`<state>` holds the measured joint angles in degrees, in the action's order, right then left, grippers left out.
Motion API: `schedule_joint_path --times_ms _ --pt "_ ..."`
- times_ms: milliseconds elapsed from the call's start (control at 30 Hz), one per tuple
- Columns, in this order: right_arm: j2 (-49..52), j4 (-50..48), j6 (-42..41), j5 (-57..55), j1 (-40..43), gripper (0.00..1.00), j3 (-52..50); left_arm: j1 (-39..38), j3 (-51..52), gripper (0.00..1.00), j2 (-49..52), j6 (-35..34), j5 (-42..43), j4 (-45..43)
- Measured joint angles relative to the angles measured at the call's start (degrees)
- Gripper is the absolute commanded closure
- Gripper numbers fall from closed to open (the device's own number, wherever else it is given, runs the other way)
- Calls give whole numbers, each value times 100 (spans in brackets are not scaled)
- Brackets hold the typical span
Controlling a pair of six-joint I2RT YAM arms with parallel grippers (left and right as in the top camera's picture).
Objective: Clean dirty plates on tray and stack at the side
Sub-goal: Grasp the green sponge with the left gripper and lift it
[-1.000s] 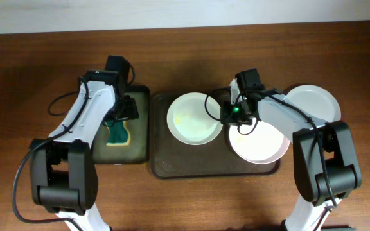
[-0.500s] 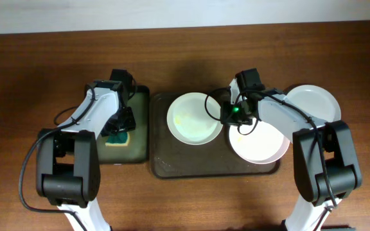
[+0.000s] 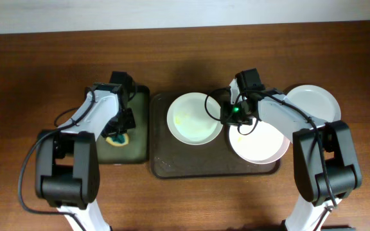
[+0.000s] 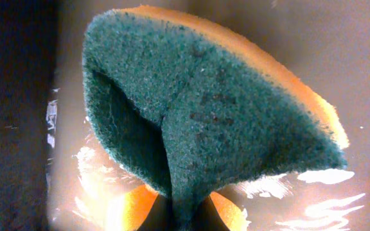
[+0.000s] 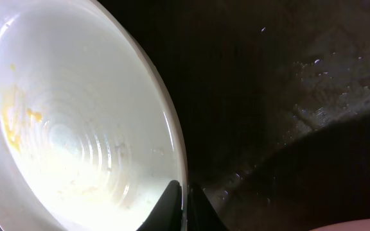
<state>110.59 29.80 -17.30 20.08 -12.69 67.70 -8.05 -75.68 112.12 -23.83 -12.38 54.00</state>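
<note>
A white plate with yellow specks lies on the left half of the dark-brown tray. My right gripper is shut on its right rim; in the right wrist view the fingertips pinch the plate's edge. A second plate lies on the tray's right half, partly under my right arm. A third plate rests on the tabletop at the right. My left gripper is shut on a green and yellow sponge, which the left wrist view shows folded between the jaws.
A narrower dark tray stands left of the brown tray, and the sponge sits over it. Its surface looks wet. Bare wood tabletop runs along the front, and the table's far edge meets a white wall.
My left gripper has come down on the sponge and shut on it, folding it. The right gripper and the plates have not moved.
</note>
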Motion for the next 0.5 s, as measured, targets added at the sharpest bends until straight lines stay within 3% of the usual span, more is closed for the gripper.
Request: schedule_joint_path --times_ms 333,500 --pt "0 2 0 0 0 93 0 -2 -68 100 -2345 44 4 -481" --pt "0 2 0 0 0 93 0 -2 -116 100 -2791 48 -13 -863"
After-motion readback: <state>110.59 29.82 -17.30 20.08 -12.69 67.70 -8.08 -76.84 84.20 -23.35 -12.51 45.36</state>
